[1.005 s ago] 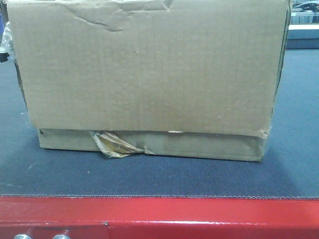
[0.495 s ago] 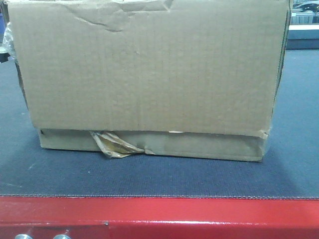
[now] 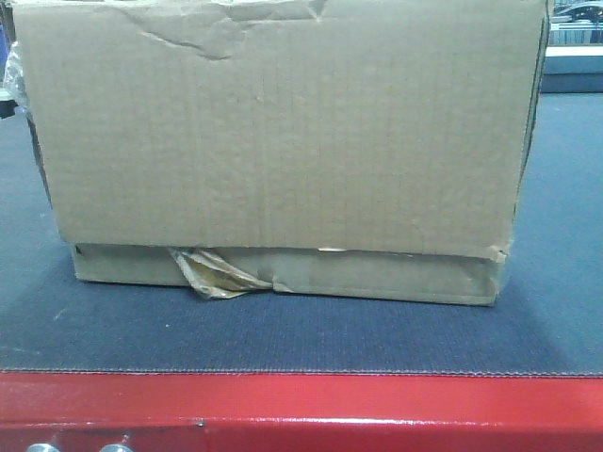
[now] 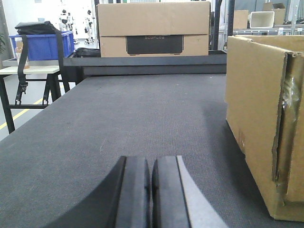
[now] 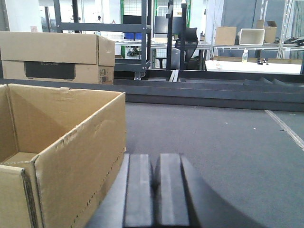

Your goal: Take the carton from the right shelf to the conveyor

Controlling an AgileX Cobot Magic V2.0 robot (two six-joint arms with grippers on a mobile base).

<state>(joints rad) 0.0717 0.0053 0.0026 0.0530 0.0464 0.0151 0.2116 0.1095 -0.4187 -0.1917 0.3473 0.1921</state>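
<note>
Dark grey conveyor belt (image 3: 301, 334), red front edge, open carton (image 3: 278, 141) resting on it

Carton (image 3: 283, 132) is matt corrugated cardboard, creased and torn in spots. Belt (image 3: 301, 334) looks like rough dark fabric, frame (image 3: 301, 410) glossy red metal.

My front camera sat close, level with the carton (image 3: 283, 141). My wrist cameras looked across the belt (image 4: 142, 114): carton at 3 o'clock left, 9 o'clock right.
</note>
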